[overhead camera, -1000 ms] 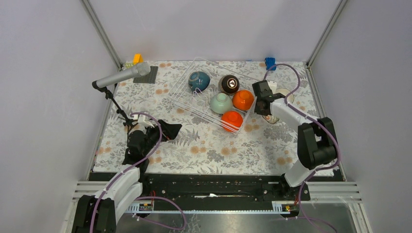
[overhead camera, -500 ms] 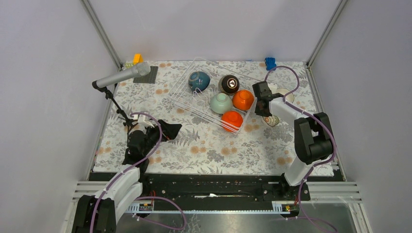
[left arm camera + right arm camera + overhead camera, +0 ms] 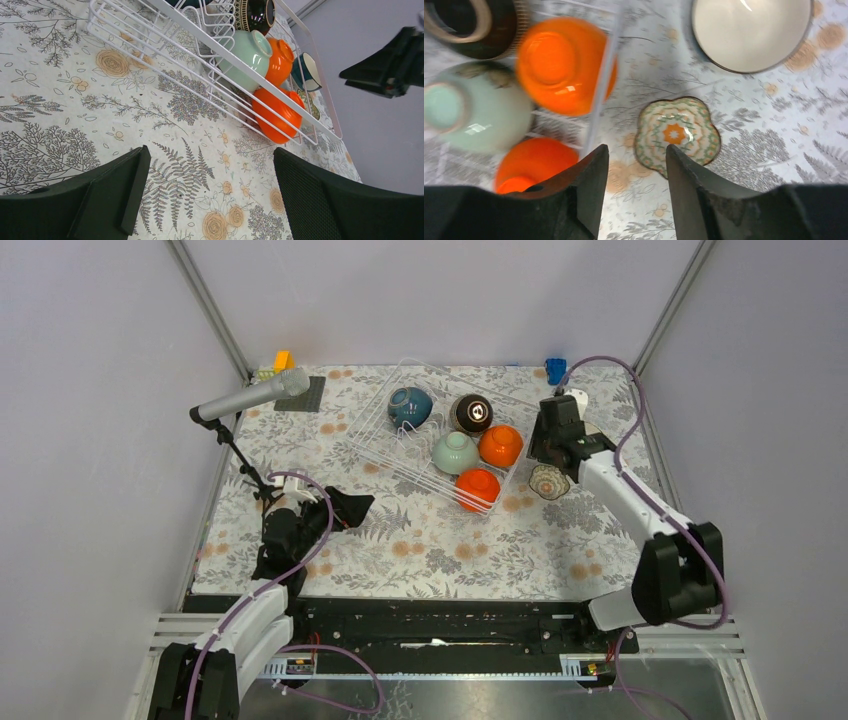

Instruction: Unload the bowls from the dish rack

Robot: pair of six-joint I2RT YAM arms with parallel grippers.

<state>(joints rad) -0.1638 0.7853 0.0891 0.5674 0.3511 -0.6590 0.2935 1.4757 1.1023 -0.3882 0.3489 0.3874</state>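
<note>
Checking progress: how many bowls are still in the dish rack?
5: dark teal bowl far left, dark brown bowl beside it, mint bowl in the middle, far orange bowl to its right, near orange bowl at the near corner. None looks hidden.

- The table (image 3: 520, 540) is being covered by a cloth (image 3: 420, 530) printed with grey ferns and tan flowers.
- The space is being enclosed by plain lilac-grey walls (image 3: 90, 440).
- The back corners are being framed by slanting metal posts (image 3: 208, 308).

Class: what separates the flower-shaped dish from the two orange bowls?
The dish rack's white wire side runs between the flower-shaped dish and the orange bowls, clearest in the right wrist view.
</note>
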